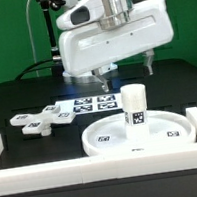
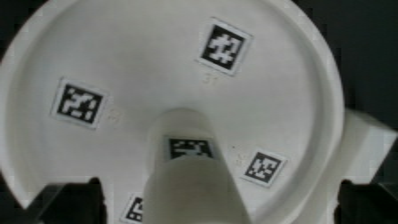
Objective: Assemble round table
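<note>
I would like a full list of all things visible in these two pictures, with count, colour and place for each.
round disc: one, white, on the table by the front rail
leg: one, white, upright on the disc
cross-shaped foot: one, white, flat, toward the exterior view's left
marker board: one, white, behind the disc
rail bars: three seen, white, table edges
table: one, black
arm: one, white, above
gripper: one, white with grey fingers, behind the leg

Open space above upright leg (image 1: 135,107); white rail (image 1: 96,169) close beside disc (image 1: 160,122).
</note>
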